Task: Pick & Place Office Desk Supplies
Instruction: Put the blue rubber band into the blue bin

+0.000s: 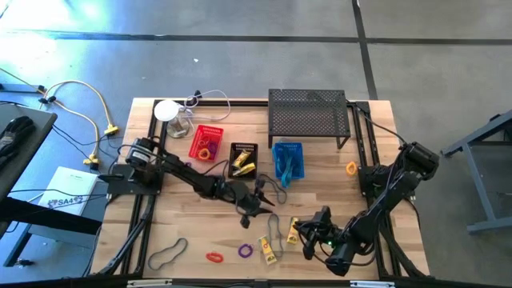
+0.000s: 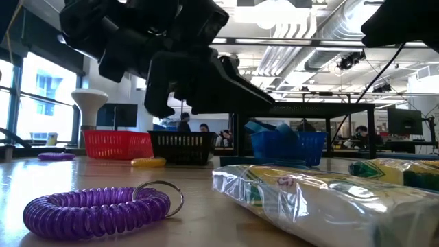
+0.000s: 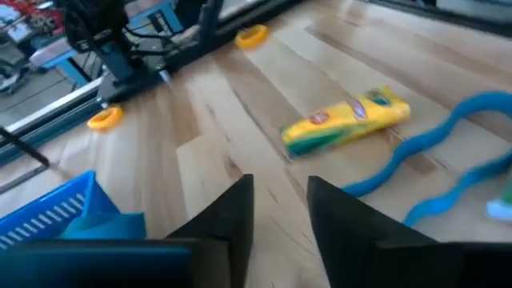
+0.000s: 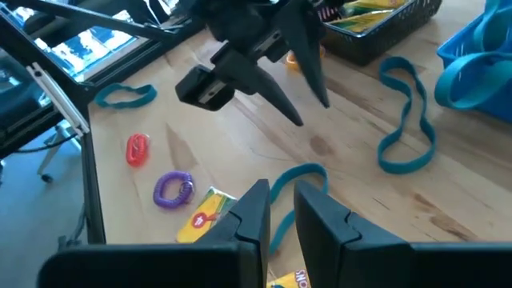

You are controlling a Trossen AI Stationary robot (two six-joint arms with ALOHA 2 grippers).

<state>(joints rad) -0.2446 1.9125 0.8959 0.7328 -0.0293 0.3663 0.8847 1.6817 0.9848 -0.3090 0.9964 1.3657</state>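
Purple coil ring [image 2: 96, 209] lies near the front edge of the wooden surface [image 1: 192, 232], with a red ring [image 1: 214, 257] beside it and a yellow crayon pack [image 1: 268, 250] just to its right; all loose, presumably waiting their turn.

A dark band loop [image 1: 168, 253] sits off toward the left front corner.

Right tool [image 1: 314, 232] hangs low at the front right near a second yellow pack [image 1: 293, 230], fingers [image 4: 254, 210] pinched nearly together, nothing visibly between them. Looks like a wait or a lining-up.

Left tool [image 1: 254, 206] hovers mid-surface over bare wood, fingers [image 3: 232, 212] parted a little and empty.

Farther back: red basket [image 1: 206, 142], black basket [image 1: 243, 159] already holding yellow packs, blue basket [image 1: 288, 160] with blue bands. Sorting by kind, by my reading.

Wire-mesh shelf [image 1: 309, 114] stands at the rear.
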